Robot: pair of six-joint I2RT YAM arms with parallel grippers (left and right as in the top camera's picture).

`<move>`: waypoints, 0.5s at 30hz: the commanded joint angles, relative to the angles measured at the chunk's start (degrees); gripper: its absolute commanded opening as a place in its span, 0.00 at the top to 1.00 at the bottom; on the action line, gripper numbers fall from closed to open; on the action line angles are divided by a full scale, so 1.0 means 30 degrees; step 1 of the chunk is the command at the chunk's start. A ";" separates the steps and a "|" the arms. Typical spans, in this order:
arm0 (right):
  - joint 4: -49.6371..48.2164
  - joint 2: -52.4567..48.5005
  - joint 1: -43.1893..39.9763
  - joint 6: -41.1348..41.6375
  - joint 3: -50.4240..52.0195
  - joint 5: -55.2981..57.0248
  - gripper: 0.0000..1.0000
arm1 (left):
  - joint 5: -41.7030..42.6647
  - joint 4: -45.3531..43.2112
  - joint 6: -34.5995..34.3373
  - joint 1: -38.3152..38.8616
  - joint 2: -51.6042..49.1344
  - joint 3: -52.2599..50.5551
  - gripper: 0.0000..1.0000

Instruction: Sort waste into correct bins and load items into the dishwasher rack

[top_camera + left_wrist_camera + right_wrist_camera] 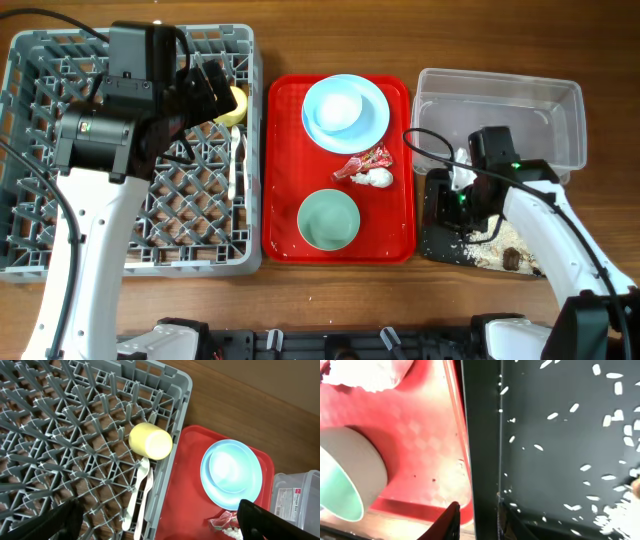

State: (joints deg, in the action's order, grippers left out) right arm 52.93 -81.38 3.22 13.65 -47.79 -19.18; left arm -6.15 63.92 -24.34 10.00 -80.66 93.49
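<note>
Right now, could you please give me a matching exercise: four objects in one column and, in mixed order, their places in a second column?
Objects:
1. yellow cup
2. blue plate
3. green bowl
4. rice scraps

Places:
A. in the black tray
B. on the red tray, near end
C. in the grey rack
D. on the red tray, far end

Pairs: 1-C, 2-D, 3-B, 4-A

Legend: we mark open tabletop (330, 40) beyond the red tray (285, 170); between plate (345, 112) and bowl (328, 220), wrapper (367, 162) and tissue (378, 179) crowd the right half, the left lies bare; the right arm (545, 225) overhangs the black tray (437, 235); the left arm (95, 215) spans the rack (200, 200).
</note>
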 commanded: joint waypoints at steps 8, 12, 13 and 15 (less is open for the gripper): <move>-0.2259 0.0175 0.0481 0.0248 -0.0357 0.1486 0.75 | -0.0117 -0.0058 -0.0036 -0.0087 0.0080 0.0168 0.00; -0.4189 0.0160 0.1872 0.0539 0.0867 0.2404 0.75 | -0.0117 -0.0058 -0.0036 -0.0087 0.0080 0.0168 0.00; -0.4218 0.0160 0.2084 0.0860 0.0903 0.3271 0.75 | -0.0117 -0.0058 -0.0036 -0.0087 0.0080 0.0168 0.00; -0.4226 0.0160 0.2157 0.1173 0.0903 0.4473 0.75 | -0.0117 -0.0058 -0.0036 -0.0087 0.0080 0.0168 0.00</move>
State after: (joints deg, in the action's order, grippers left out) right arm 40.60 -81.30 9.41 15.53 -45.76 -10.79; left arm -6.15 63.90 -24.34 10.00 -80.66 93.49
